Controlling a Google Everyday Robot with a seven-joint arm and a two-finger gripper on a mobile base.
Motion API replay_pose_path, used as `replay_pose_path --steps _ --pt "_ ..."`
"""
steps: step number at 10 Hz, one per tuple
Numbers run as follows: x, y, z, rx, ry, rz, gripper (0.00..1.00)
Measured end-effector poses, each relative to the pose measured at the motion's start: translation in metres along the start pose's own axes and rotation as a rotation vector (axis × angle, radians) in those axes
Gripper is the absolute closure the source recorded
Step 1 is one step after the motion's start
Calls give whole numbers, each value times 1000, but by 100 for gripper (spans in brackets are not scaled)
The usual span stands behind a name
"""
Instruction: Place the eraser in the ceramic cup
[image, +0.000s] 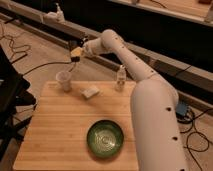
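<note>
The white ceramic cup (64, 80) stands upright on the far left part of the wooden table (55, 130). My gripper (75, 56) hangs in the air above and slightly right of the cup, beyond the table's far edge. It is shut on a small dark block, the eraser (74, 59), which shows only as a dark bit at the fingertips. The gripper is clear of the cup's rim.
A pale cream flat block (90, 92) lies right of the cup. A small clear bottle (120, 79) stands at the table's far edge. A green bowl (105, 139) sits near the front. My white arm (150, 115) runs along the table's right side. Cables lie on the floor to the left.
</note>
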Motion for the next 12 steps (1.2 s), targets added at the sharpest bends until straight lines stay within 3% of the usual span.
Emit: replay_pose_path --steps 2,5,12 --pt "-10 9 18 37 -3 -129 100" --pt "-12 22 42 52 -4 -215 100" --pt "19 64 105 -55 -5 -160 100"
